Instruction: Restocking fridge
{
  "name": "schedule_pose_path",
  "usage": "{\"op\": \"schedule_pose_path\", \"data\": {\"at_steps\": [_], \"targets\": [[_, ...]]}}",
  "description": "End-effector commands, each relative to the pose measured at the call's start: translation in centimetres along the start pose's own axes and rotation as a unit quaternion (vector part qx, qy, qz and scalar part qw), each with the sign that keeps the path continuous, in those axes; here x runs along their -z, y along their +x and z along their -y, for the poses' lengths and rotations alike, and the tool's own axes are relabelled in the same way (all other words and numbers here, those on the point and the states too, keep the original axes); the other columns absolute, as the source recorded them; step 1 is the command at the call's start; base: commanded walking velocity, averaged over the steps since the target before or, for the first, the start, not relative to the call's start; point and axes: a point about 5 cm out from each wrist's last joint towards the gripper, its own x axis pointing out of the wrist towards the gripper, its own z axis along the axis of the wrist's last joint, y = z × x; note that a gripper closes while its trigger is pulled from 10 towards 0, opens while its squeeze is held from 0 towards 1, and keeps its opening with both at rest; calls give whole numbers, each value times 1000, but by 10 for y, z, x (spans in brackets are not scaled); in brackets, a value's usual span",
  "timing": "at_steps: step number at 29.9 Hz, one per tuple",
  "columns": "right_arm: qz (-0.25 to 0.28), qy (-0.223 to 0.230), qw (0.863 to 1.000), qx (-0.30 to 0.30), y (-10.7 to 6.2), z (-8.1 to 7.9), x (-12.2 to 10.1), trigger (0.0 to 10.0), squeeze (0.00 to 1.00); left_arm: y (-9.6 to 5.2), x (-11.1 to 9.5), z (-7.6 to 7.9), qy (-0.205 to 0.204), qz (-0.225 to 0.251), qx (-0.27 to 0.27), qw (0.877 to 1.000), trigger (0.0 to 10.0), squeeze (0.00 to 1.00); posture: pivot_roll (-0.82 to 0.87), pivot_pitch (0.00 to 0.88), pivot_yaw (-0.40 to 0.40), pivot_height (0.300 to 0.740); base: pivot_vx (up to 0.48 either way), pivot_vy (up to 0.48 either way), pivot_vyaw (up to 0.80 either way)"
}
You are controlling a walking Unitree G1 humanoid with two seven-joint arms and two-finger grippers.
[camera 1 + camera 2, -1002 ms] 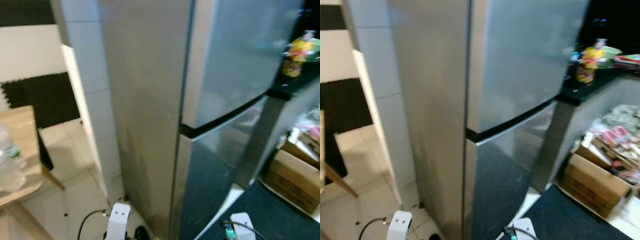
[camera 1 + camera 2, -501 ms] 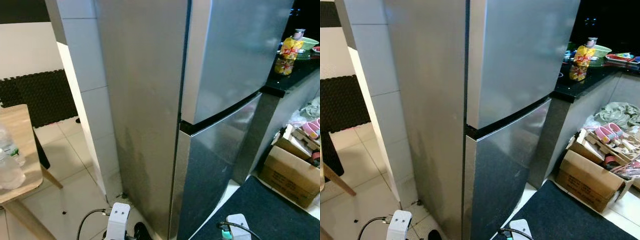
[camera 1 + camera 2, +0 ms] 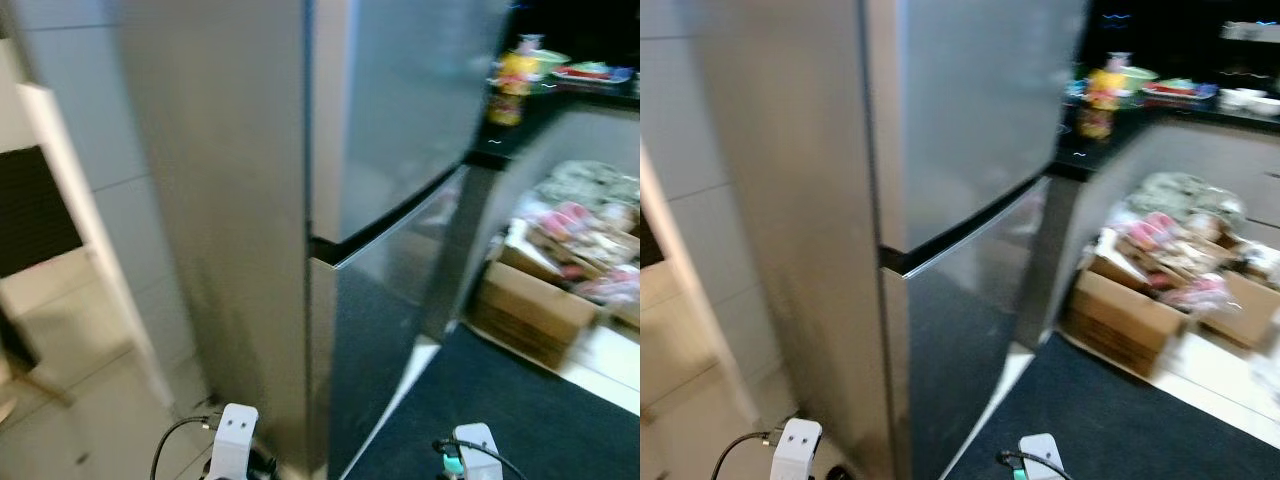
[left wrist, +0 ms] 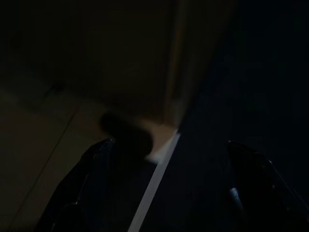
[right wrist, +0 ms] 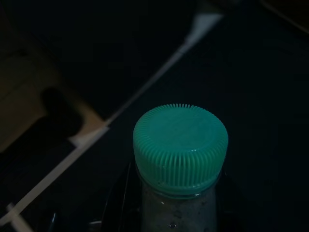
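Left gripper [image 4: 166, 188] hangs low by the fridge's bottom corner, fingers spread, empty; two-door steel fridge [image 3: 300, 200] stands shut, black seam between its doors; right gripper [image 5: 176, 217] hangs low over the dark mat [image 3: 1120, 410], pinching a clear bottle [image 5: 178, 203] with ribbed green cap [image 5: 180, 145] just under the neck; bottle looks light, rigid, likely slick plastic, best held at neck or mid-body; cardboard box [image 3: 1120, 315] of clutter beside the dark counter [image 3: 1160, 110]

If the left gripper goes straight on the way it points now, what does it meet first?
Probably the floor: the left gripper, fingers apart, points down at the dark mat beside the fridge's bottom corner. The view is very dark, so depth is uncertain.
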Motion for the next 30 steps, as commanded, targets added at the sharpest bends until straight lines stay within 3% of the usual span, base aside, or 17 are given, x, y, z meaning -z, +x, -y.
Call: {"op": "schedule_pose_path", "data": {"at_steps": [1,7,30], "targets": [[-4,15,1000,2,-1,-1,4,10000,0,-2,3,-6,7,-3,-9,1000,10000,0,-66,49,-8,740,0,0,-800],[-6,16,1000,-3,0,-3,5,10000,0,-2,3,-7,12,-2,-9,1000,10000,0,-64,50,-7,740,0,0,-800],[-7,12,1000,-3,-2,-1,8,10000,0,-3,4,-7,14,8,-15,1000,10000,0,-60,39,-12,740,0,0,0]]}}
